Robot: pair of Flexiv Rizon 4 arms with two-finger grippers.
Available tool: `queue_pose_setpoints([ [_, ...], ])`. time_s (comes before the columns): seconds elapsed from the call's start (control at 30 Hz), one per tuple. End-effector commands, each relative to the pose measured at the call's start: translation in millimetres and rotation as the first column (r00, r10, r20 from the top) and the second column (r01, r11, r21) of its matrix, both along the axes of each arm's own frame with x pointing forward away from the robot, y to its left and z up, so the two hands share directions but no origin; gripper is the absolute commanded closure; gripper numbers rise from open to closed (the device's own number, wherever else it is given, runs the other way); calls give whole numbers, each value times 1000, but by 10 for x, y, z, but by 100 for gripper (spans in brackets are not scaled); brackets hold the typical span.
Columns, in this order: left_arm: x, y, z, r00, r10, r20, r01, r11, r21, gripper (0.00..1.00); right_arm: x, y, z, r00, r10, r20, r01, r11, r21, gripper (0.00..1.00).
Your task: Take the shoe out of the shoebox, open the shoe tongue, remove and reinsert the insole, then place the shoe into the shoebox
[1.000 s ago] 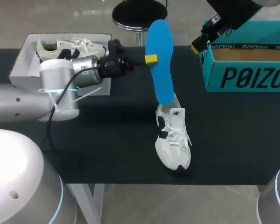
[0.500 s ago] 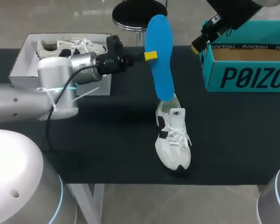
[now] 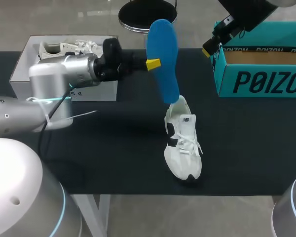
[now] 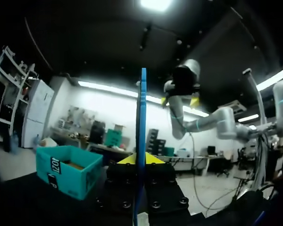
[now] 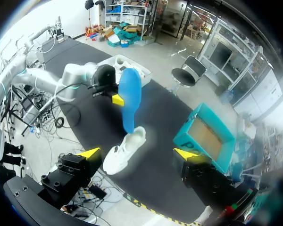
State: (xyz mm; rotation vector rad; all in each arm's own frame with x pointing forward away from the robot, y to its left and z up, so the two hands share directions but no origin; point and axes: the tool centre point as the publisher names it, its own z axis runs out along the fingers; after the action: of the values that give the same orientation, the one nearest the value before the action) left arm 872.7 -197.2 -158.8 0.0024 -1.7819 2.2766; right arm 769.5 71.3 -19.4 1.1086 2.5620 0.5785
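Note:
A blue insole (image 3: 163, 59) hangs upright above the table, and my left gripper (image 3: 153, 63) is shut on its edge. Its lower tip hovers just over the heel opening of a white shoe (image 3: 183, 144) that lies on the black table (image 3: 113, 143). In the left wrist view the insole (image 4: 142, 141) shows edge-on between the yellow fingertips. The teal shoebox (image 3: 259, 69) stands open at the back right. My right gripper (image 5: 137, 151) is open, high above the table, with the shoe (image 5: 123, 149), the insole (image 5: 129, 98) and the shoebox (image 5: 205, 136) below it.
A white box lid (image 3: 24, 64) at the back left holds a second white shoe (image 3: 69, 48). The left arm's silver link (image 3: 64, 79) stretches across the back left of the table.
The left arm has lifted and shifted the insole slightly left and away from the shoe's heel opening. The right arm has stayed where it was.

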Motion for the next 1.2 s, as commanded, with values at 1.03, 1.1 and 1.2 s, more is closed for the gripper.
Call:
queue_pose_setpoints([
  [1.03, -336, 75, -132, 95, 76, 993, -178, 982, -59, 100, 15, 8, -1, 1000, -1, -3, 1, 1000, -1, 0],
  [1.1, -336, 75, -132, 95, 76, 993, -178, 982, -59, 100, 15, 8, -1, 1000, -1, -3, 1, 1000, -1, 0],
  [1.2, -336, 75, -132, 95, 76, 993, -178, 982, -59, 100, 15, 8, -1, 1000, -1, -3, 1, 1000, -1, 0],
])
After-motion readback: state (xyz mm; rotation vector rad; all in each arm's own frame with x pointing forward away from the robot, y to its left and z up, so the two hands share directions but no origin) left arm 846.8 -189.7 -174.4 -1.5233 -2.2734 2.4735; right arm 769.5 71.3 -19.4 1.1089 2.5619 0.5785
